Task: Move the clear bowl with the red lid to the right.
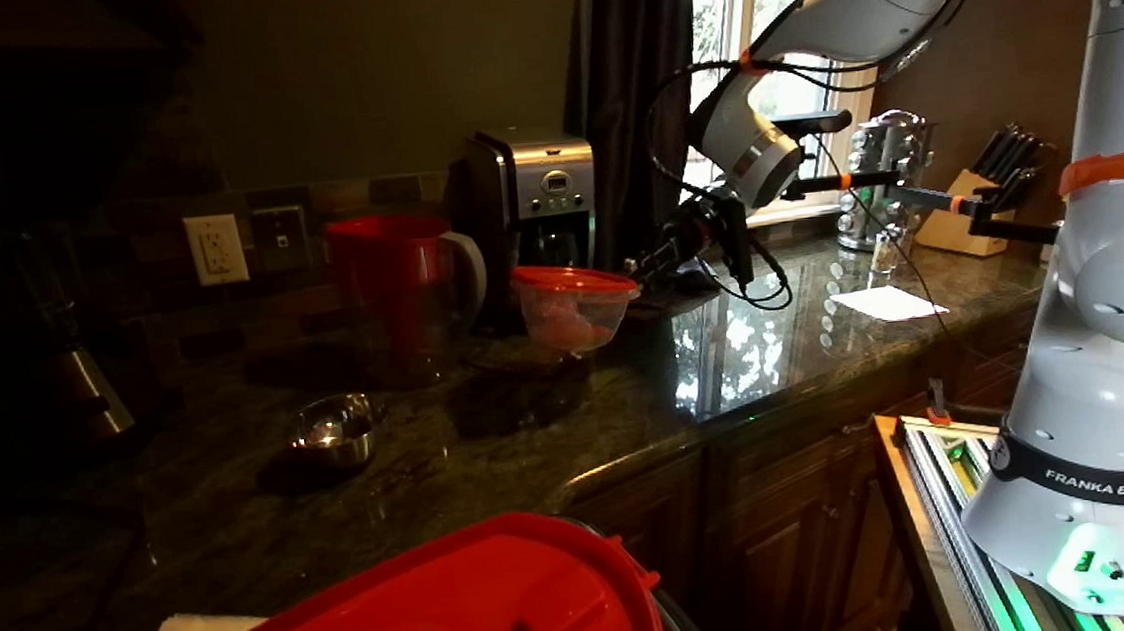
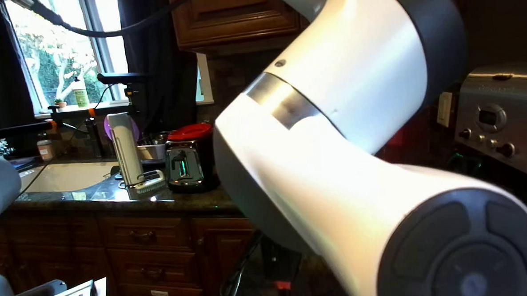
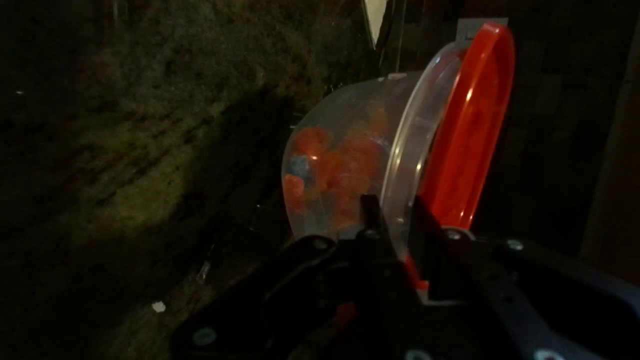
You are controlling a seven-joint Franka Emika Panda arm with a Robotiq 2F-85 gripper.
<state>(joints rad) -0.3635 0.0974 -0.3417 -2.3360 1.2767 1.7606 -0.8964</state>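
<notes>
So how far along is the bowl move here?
Done: the grasp, the end effector pinching the clear bowl with the red lid at its rim. In hand: the carry, with the bowl apparently off the counter, above a dark shadow. Left: lowering and release, since the rim is pinched; rightward progress can't be told.

In an exterior view, a coffee maker (image 1: 552,168) stands on the worktop (image 1: 474,468). Just left of it is a red pitcher (image 1: 392,264); farther left of it, a wall outlet (image 1: 216,250). A small metal bowl (image 1: 347,448) sits forward of it and left, a large red lid (image 1: 464,599) well in front of it. Right of it come a dark curtain (image 1: 619,80), a spice rack (image 1: 900,148) and a wooden knife block (image 1: 946,228).
</notes>
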